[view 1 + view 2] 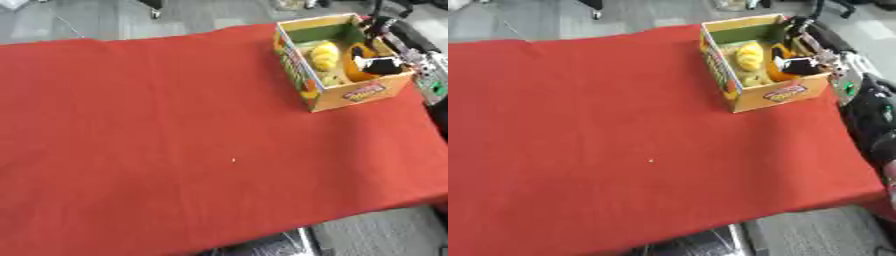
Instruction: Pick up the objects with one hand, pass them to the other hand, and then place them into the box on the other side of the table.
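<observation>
A yellow-orange cardboard box (354, 95) with printed sides stands at the far right of the red table (175, 150). Inside it lie a yellow rounded object (325, 56) and an orange object (357, 64). My right hand (382, 65), black with a silver wrist, reaches over the box's right wall from the right edge and is down in the box, right against the orange object. The box wall and the hand's own bulk hide whether it holds the orange object. My left hand shows in neither view.
The red cloth covers the whole table, with only a tiny white speck (233, 160) near the middle. Grey floor lies beyond the far edge and below the near edge. My right arm (859, 95) runs along the table's right side.
</observation>
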`<state>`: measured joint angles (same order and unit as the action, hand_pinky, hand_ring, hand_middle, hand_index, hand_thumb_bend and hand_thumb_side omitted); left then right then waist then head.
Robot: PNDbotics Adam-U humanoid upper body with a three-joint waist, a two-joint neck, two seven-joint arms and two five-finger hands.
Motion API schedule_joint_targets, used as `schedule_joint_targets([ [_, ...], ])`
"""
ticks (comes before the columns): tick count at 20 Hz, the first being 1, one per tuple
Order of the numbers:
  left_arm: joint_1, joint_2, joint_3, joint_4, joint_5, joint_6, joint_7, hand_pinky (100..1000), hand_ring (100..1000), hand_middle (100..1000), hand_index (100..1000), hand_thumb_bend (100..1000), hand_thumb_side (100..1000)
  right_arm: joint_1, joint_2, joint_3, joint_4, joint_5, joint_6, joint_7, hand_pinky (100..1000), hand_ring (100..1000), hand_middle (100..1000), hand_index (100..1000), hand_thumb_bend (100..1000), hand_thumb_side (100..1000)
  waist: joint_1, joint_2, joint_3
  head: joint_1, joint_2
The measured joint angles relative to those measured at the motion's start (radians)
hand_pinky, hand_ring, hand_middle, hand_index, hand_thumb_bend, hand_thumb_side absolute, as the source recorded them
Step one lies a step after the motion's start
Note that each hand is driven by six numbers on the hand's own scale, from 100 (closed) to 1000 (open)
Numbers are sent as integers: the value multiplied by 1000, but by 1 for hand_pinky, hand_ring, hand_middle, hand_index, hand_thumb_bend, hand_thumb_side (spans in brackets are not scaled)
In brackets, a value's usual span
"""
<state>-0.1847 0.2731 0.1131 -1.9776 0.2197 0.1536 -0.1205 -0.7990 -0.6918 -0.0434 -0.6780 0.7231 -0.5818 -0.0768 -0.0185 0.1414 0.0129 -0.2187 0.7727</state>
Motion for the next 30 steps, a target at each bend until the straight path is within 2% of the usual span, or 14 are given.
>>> schedule_joint_targets([
  [7, 2, -12, 0, 0, -1, 7, -8, 883, 712, 622, 743, 363, 688, 22, -19, -5, -84, -114, -24, 21, 850, 832, 924, 975, 100, 243, -3, -2, -1, 5, 0],
  [14, 8, -26, 0, 0, -1, 14, -11, 883, 711, 620, 742, 359, 693, 38, -42, -6, -173, -167, -31, 49, 874, 851, 957, 986, 100, 250, -6, -4, -2, 5, 0],
  [18, 8, -31, -1, 0, 0, 17, -9, 883, 709, 618, 741, 352, 696, 43, -45, -5, -179, -186, -9, 97, 879, 849, 945, 958, 100, 248, -7, -4, -1, 4, 0],
  [21, 8, -34, -1, 0, 0, 21, -8, 883, 708, 617, 740, 346, 698, 43, -45, -5, -150, -229, 25, 151, 879, 847, 937, 948, 100, 400, -7, -4, -1, 5, 0],
  [24, 8, -34, -1, 0, 0, 24, -7, 883, 707, 615, 739, 342, 699, 43, -45, -6, -124, -272, 57, 192, 879, 846, 932, 945, 100, 494, -7, -4, 0, 5, 0],
  [26, 8, -34, -1, 0, 1, 27, -6, 883, 706, 613, 737, 335, 700, 43, -44, -7, -110, -291, 74, 210, 880, 847, 933, 943, 100, 596, -7, -4, 0, 5, 0],
  [27, 8, -34, -1, 0, 1, 28, -5, 882, 705, 613, 737, 334, 700, 43, -44, -7, -103, -297, 81, 216, 880, 847, 931, 941, 100, 606, -7, -4, 0, 5, 0],
  [29, 8, -35, -1, 0, 1, 30, -3, 882, 705, 612, 736, 329, 702, 42, -44, -9, -90, -300, 94, 224, 880, 848, 931, 940, 100, 518, -7, -4, 0, 4, 0],
  [30, 7, -35, -1, 0, 1, 31, -3, 882, 705, 612, 736, 329, 702, 42, -44, -9, -82, -300, 98, 227, 880, 848, 931, 940, 100, 518, -7, -4, 0, 4, 0],
])
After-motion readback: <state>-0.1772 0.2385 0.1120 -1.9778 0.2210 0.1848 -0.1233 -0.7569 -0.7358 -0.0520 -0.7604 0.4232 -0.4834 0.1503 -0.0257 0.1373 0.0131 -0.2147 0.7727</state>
